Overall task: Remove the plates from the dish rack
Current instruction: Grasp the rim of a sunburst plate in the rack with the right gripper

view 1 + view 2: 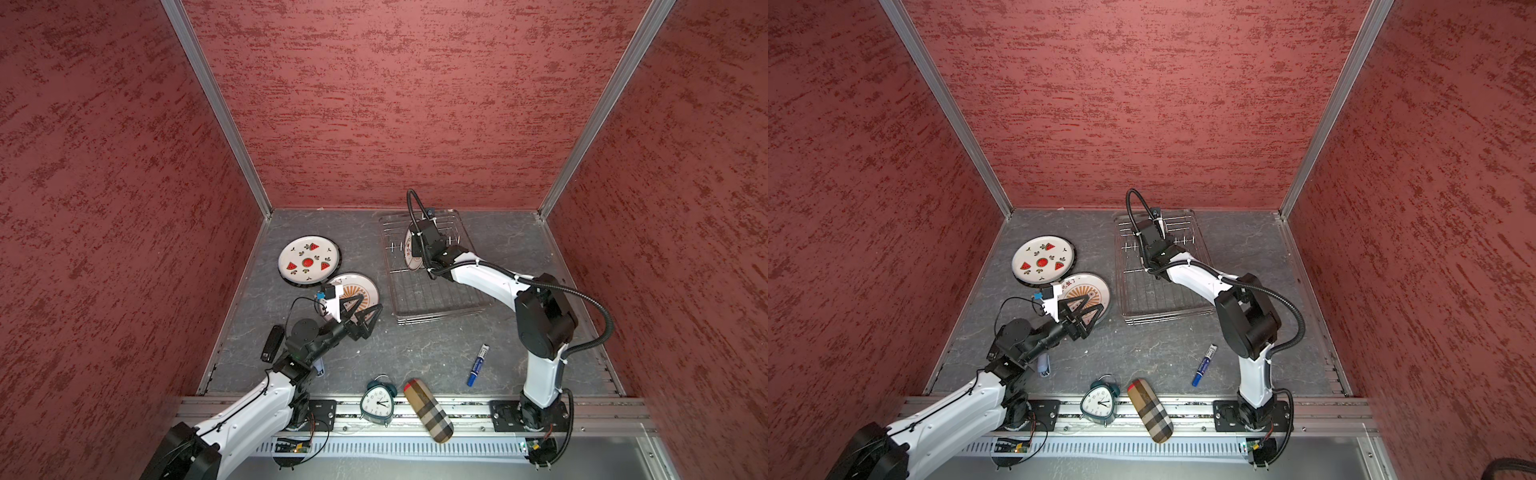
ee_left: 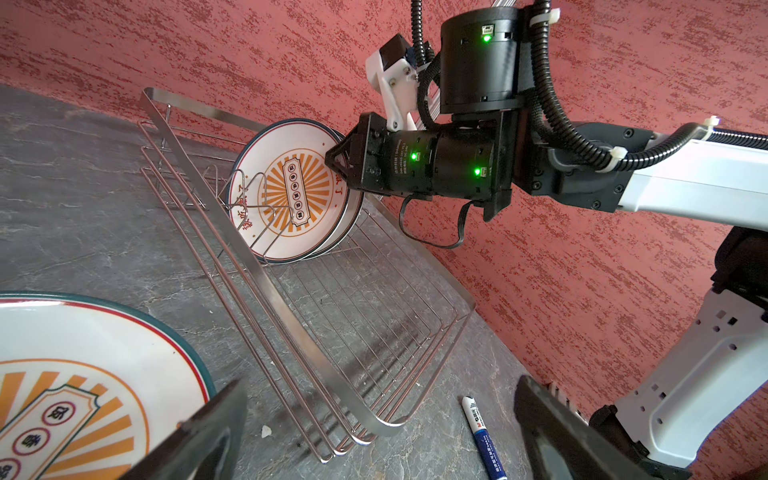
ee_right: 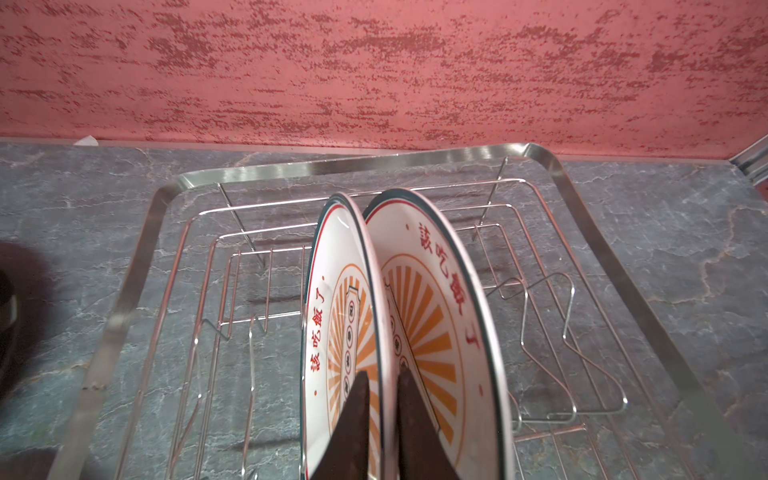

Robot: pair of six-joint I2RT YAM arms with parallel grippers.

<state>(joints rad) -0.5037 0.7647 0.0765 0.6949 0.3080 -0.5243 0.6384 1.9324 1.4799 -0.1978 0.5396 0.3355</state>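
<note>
The silver wire dish rack (image 1: 436,309) (image 1: 1163,318) (image 3: 332,166) stands at the back of the table. Two sunburst plates (image 3: 332,299) (image 3: 449,316) stand upright in its prongs, close together. My right gripper (image 3: 382,374) (image 2: 334,160) reaches down from above, part open around the upper rim of one of these plates (image 2: 291,195), one finger on either side. A watermelon plate (image 1: 307,262) (image 1: 1043,262) and another sunburst plate (image 1: 361,289) (image 2: 83,374) lie flat on the left. My left gripper (image 1: 369,304) (image 1: 1093,301) (image 2: 380,384) hovers over that flat sunburst plate, open and empty.
A dark rim (image 1: 309,285) peeks out under the watermelon plate. A blue marker (image 1: 478,365) (image 2: 482,436) lies in front of the rack. A green alarm clock (image 1: 376,402) and a plaid case (image 1: 428,411) sit at the front rail. Red walls close in three sides.
</note>
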